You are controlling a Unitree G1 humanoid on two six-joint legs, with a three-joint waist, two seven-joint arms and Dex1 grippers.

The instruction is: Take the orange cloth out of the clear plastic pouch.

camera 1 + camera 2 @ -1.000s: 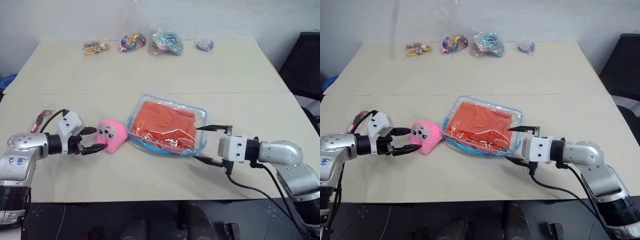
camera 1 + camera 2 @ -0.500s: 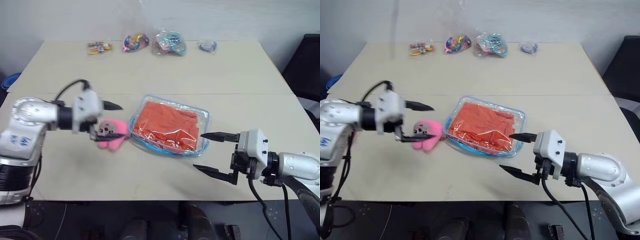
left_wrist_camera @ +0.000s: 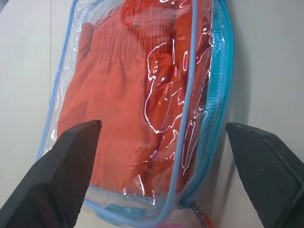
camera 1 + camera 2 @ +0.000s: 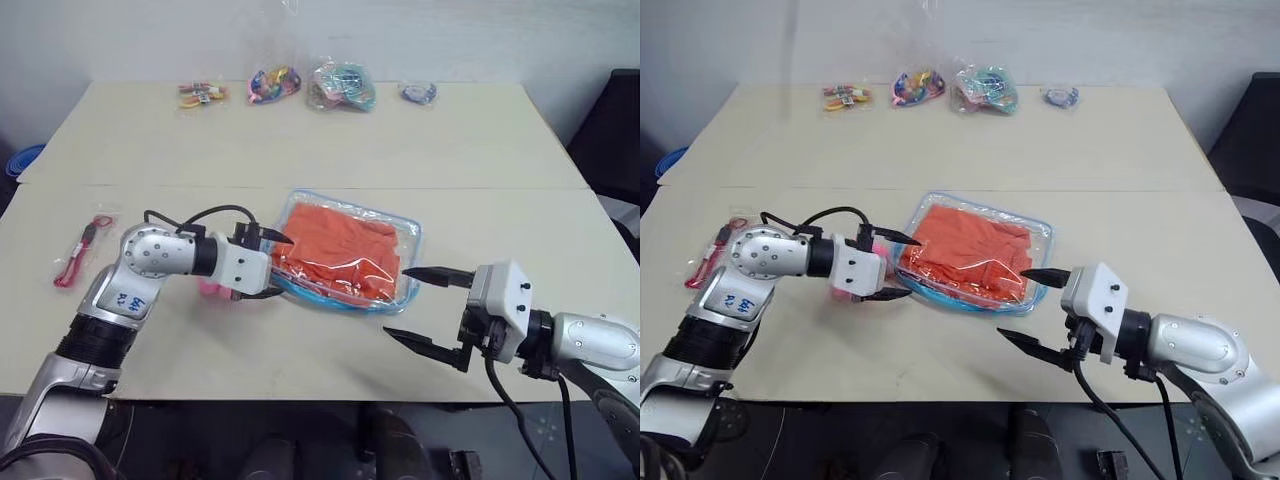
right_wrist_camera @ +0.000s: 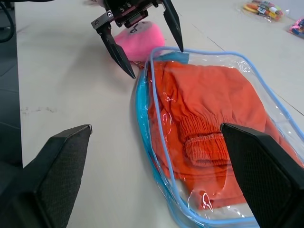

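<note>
Orange cloth (image 4: 340,248) inside clear plastic pouch (image 4: 404,232), table (image 4: 300,140) centre. Left gripper (image 4: 271,267) spread wide at pouch's 9 o'clock end, holding nothing. Right gripper (image 4: 412,306) wide, empty, near pouch's 4 o'clock corner.

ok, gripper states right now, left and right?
Left gripper: open, holding nothing, fingers at the near end of the clear plastic pouch.
Right gripper: open, holding nothing, off the pouch's other end.
</note>
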